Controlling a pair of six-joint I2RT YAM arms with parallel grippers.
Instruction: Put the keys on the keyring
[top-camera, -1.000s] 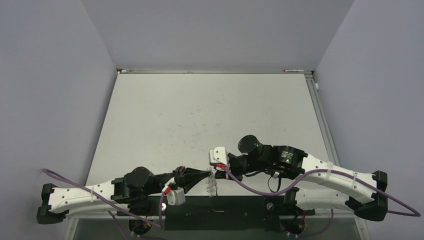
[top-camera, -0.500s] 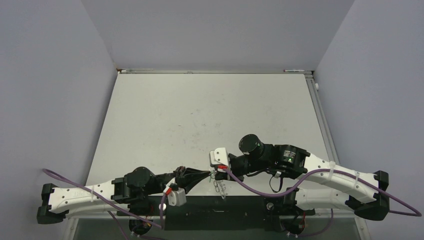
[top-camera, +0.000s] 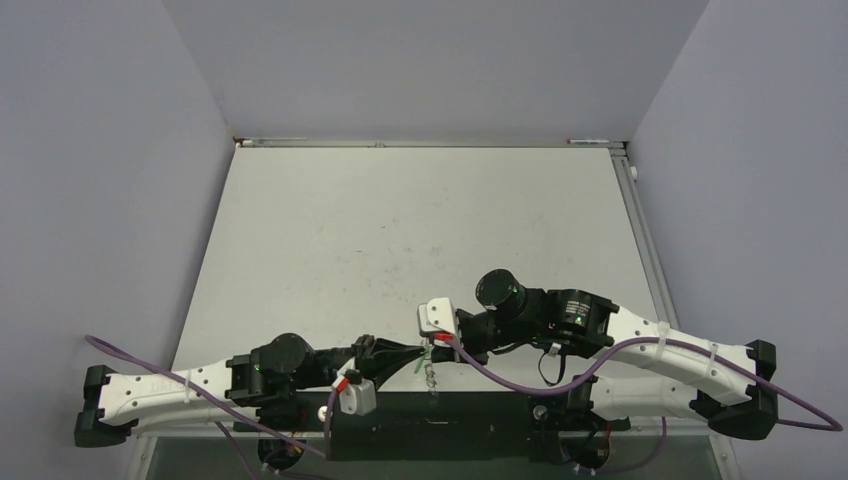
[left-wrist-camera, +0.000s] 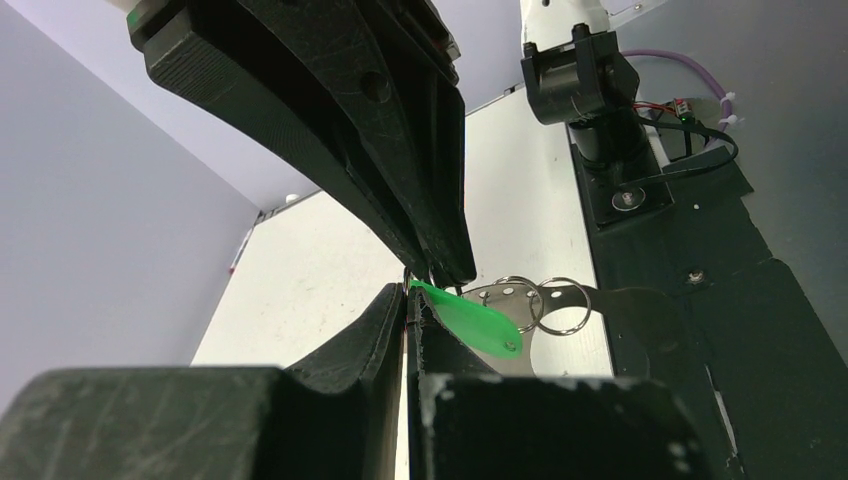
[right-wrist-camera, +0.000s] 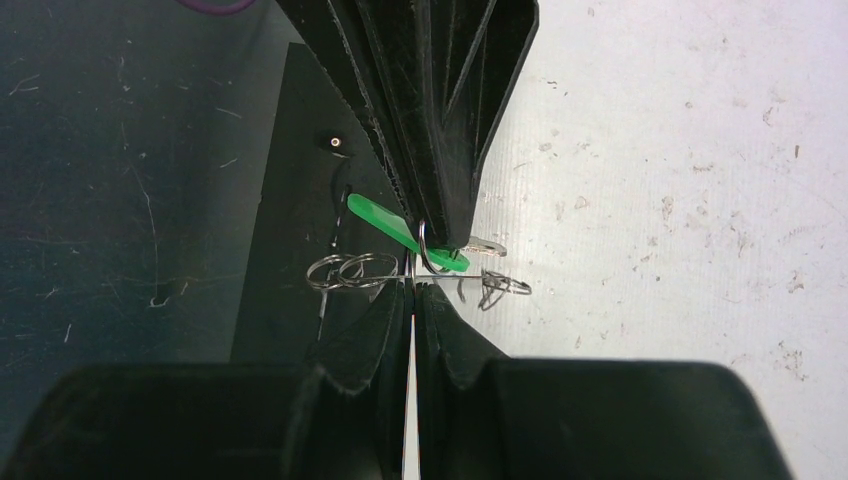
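Left wrist: fingers (left-wrist-camera: 380, 130) seemingly half-hide keyring (left-wrist-camera: 505, 292).

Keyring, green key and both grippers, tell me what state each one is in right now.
green key: pinched at one end, tilted, off the table.
keyring: gripped and lifted, small loops hanging from it.
left gripper: shut on the green key.
right gripper: shut on the keyring.

I am driving a rig in a robotics lab test cell: a bare white table (top-camera: 400, 230) boxed in on three sides by plain pale walls (top-camera: 100, 150), a black mounting plate (top-camera: 470, 415) at its near edge, purple cables (top-camera: 520, 385) trailing loose.
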